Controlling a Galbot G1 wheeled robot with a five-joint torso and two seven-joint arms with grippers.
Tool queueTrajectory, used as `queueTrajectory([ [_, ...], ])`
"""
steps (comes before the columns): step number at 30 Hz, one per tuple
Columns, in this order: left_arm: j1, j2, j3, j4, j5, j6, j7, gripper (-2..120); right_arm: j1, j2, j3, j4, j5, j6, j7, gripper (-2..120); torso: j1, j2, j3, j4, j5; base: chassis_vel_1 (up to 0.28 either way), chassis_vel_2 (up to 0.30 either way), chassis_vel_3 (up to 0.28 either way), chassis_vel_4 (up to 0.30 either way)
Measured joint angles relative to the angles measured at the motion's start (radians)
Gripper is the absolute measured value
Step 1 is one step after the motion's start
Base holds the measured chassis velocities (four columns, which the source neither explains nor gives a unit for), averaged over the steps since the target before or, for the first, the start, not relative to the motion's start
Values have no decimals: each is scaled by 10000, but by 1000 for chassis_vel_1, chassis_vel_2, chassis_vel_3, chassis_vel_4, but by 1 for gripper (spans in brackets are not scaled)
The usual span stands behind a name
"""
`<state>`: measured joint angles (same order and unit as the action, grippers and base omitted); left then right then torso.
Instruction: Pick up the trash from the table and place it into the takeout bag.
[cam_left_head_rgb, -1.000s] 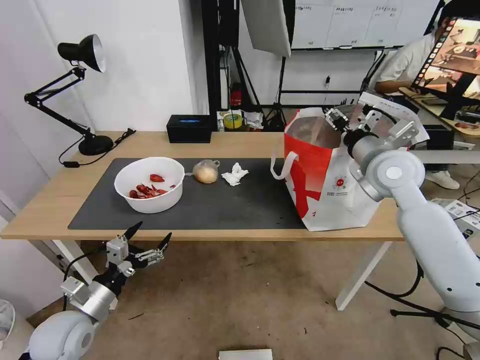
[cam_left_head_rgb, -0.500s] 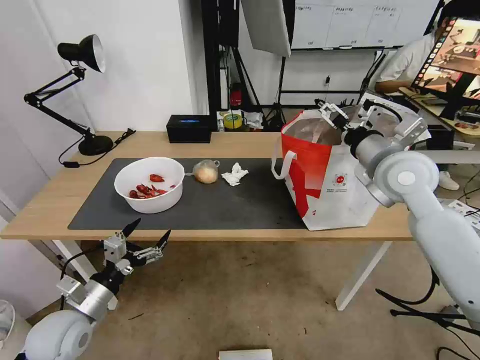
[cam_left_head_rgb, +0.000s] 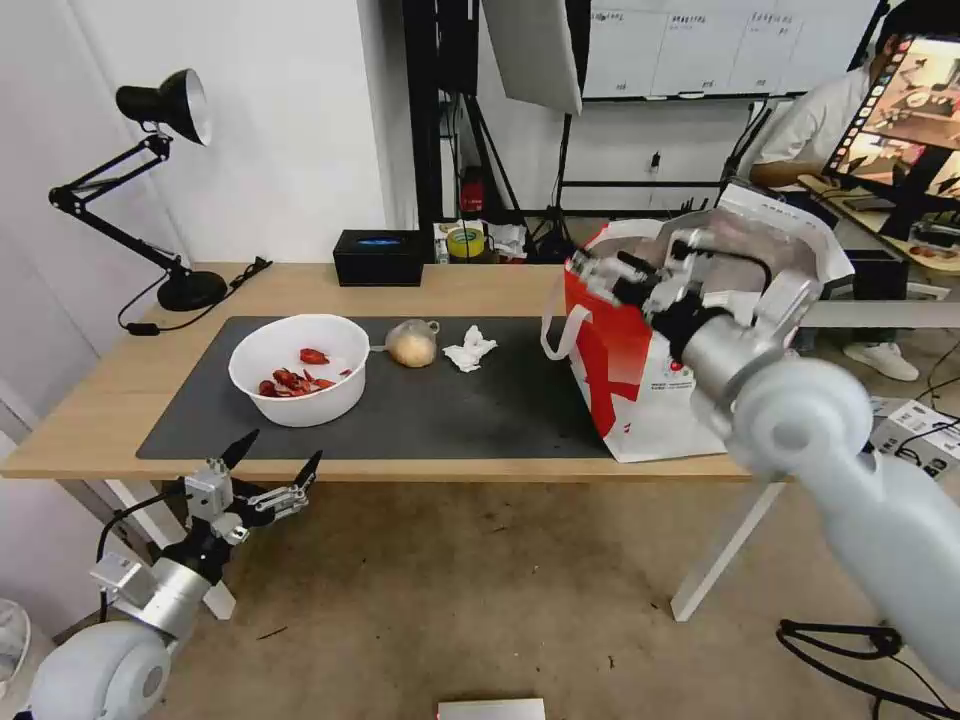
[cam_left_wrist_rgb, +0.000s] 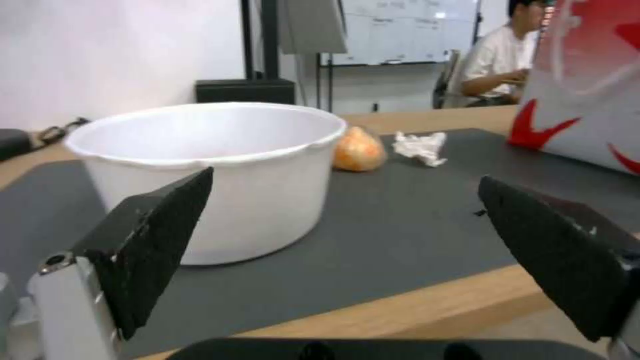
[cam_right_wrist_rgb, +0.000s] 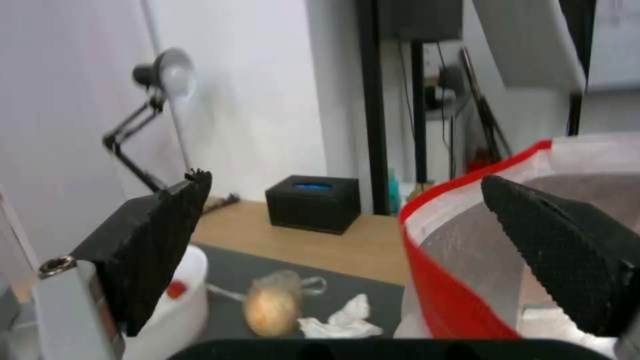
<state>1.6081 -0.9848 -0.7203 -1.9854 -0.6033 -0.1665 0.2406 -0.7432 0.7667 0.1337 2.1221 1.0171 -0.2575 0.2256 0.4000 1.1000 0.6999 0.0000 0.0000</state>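
The right gripper (cam_left_head_rgb: 600, 275) hangs over the rim of the large red-and-white foil-lined takeout bag (cam_left_head_rgb: 650, 390) at the right end of the long light-wood table (cam_left_head_rgb: 480, 285), jaws spread wide and empty. On the dark grey mat (cam_left_head_rgb: 450, 410) lie the white round bowl with red scraps (cam_left_head_rgb: 298, 382), the small clear bag with a tan lump (cam_left_head_rgb: 411, 344) and the crumpled white napkin (cam_left_head_rgb: 469, 349). The left gripper (cam_left_head_rgb: 268, 466) waits in front of the table's front edge, wide open, holding nothing.

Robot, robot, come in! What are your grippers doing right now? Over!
Right gripper open over takeout bag. Left gripper open in front of table. Bowl untouched. Nothing blocking.
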Motion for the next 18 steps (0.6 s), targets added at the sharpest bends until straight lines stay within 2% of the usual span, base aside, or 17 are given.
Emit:
queueTrajectory([
  [1, -6, -23, -2, 21, 81, -28, -117, 100, -289, -97, -75, 98, -962, 246, -296, 100, 0, 0, 0, 0, 0, 0, 0, 0, 0],
  [2, -6, -23, -2, 21, 81, -28, -117, 100, -289, -97, -75, 98, -962, 246, -296, 100, 0, 0, 0, 0, 0, 0, 0, 0, 0],
  [5, -13, -84, -5, 82, 203, -62, -264, 100, -965, -214, -135, 238, -3003, 1186, -681, 100, 0, 0, 0, -1, 1, 0, 0, 0, 0],
  [8, -14, -154, 46, 115, 252, -77, -272, 100, -1156, -216, -101, 250, -3555, 1650, -696, 100, -1, 0, 0, 0, 0, 0, 0, 0, 0],
  [12, -13, -231, 104, 118, 301, -88, -272, 100, -1336, -228, 12, 267, -3630, 1752, -707, 100, 0, 0, 0, 1, -1, 0, 0, 0, 0],
  [18, 42, -370, 110, 102, 357, -134, -312, 100, -2616, -63, 482, 448, -3668, 1851, -752, 100, 0, 0, 0, 0, 1, 0, 0, 0, 0],
])
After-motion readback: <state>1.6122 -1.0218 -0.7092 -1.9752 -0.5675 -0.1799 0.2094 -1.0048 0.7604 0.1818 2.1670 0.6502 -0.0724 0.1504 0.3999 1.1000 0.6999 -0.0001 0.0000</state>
